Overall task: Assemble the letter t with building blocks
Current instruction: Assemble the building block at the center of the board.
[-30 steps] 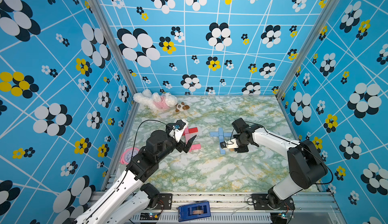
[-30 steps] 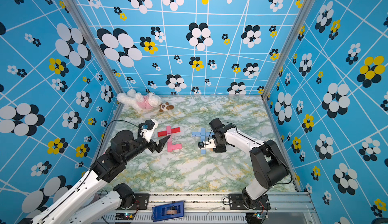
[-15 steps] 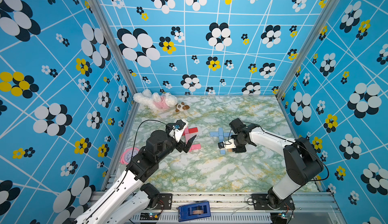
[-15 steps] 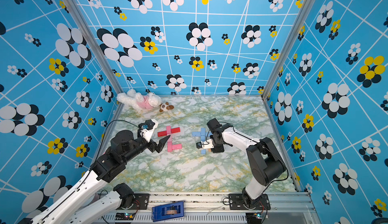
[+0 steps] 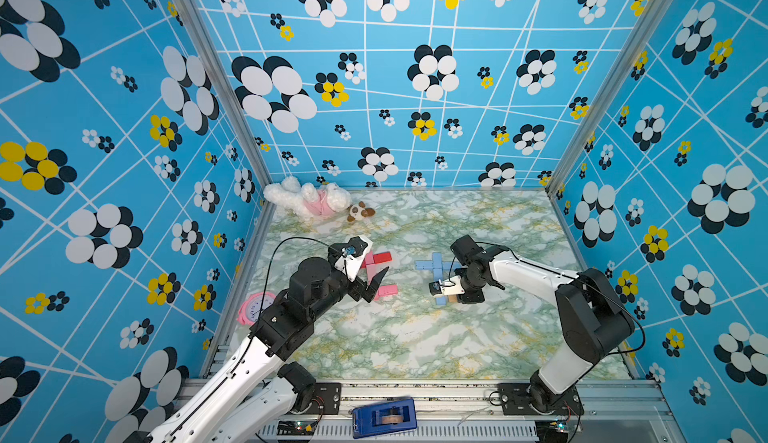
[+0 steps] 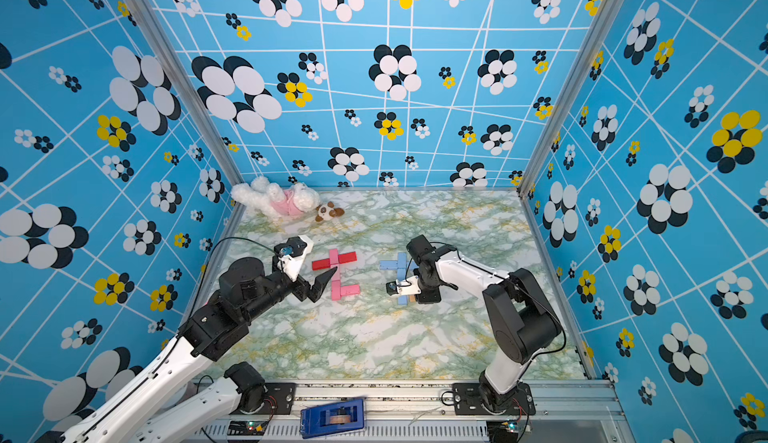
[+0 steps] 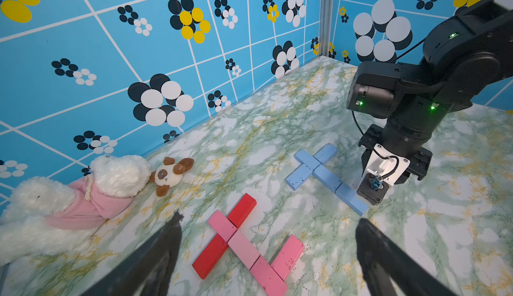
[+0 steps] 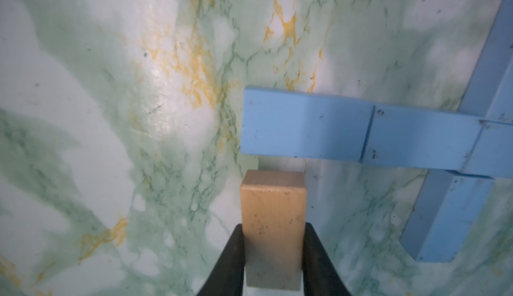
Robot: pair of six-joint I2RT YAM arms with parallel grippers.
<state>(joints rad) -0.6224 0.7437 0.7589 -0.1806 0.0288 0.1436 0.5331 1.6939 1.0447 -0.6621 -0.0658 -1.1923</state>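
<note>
Bench (image 5: 415,337), green-veined marble-pattern top: white-and-pink plush toy (image 5: 309,202) lies in the far left corner. Flat rectangular pink and red building blocks (image 7: 244,242) form 1 figure left of centre; light blue rectangular blocks (image 7: 316,169) form a cross at centre. Left gripper (image 7: 269,221) hovers over the pink-and-red figure, jaws wide apart, holding nothing. Right gripper (image 8: 273,226) has jaws clamped on 1 tan wooden block (image 8: 272,205), just beside the near end of the cross's stem.

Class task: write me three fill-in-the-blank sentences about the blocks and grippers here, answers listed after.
The block held in the right gripper is ____ in colour.
The left gripper has its jaws ____.
The cross beside the right gripper is built of ____ blocks.
Answers: tan; open; blue.
</note>
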